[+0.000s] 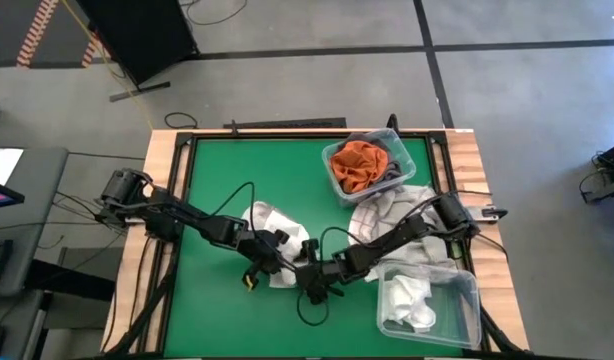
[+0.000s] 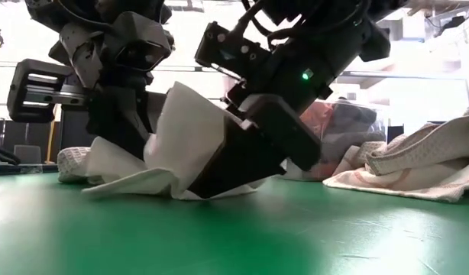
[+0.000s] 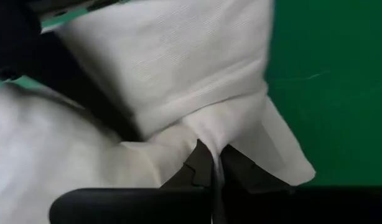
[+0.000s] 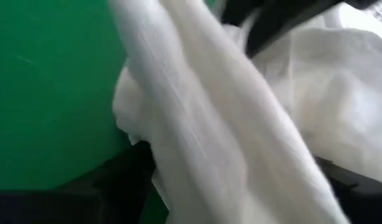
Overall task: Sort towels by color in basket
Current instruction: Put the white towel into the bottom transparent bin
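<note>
Handover step, I judge: left end effector clamped on plain white cloth towel mid green counter, right end effector spread wide around it; next right closes, carries toward clear white-towel bin

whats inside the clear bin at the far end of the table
The far clear bin holds a rust orange towel with a dark grey towel beside it. Anything beneath them is covered.
</note>
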Action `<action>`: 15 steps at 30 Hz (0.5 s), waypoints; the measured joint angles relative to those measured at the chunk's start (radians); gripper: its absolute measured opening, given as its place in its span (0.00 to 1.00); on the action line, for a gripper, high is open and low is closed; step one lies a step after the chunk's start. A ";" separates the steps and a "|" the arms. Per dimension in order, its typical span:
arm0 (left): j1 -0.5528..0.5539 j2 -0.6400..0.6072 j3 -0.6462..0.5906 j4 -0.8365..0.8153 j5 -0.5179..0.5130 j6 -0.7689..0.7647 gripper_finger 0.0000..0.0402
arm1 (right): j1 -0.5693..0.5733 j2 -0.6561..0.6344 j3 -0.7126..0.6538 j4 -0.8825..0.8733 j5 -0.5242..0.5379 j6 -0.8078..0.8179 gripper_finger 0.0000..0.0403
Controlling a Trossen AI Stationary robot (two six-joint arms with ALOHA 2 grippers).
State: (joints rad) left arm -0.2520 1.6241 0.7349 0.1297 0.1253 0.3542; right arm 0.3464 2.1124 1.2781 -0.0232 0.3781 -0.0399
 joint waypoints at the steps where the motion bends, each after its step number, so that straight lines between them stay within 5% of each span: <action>1: 0.000 0.000 0.000 0.001 -0.001 0.000 0.01 | -0.004 0.000 0.000 -0.008 0.006 0.012 0.85; 8: 0.000 0.000 0.000 -0.011 -0.003 -0.024 0.02 | -0.008 0.000 0.000 -0.050 0.014 0.053 0.49; 15: -0.016 -0.043 0.000 -0.093 -0.038 -0.040 0.23 | 0.009 -0.011 -0.002 -0.056 0.022 0.037 0.07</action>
State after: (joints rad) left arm -0.2680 1.5808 0.7349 0.0363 0.0869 0.3141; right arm 0.3551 2.1015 1.2763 -0.0795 0.4004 -0.0032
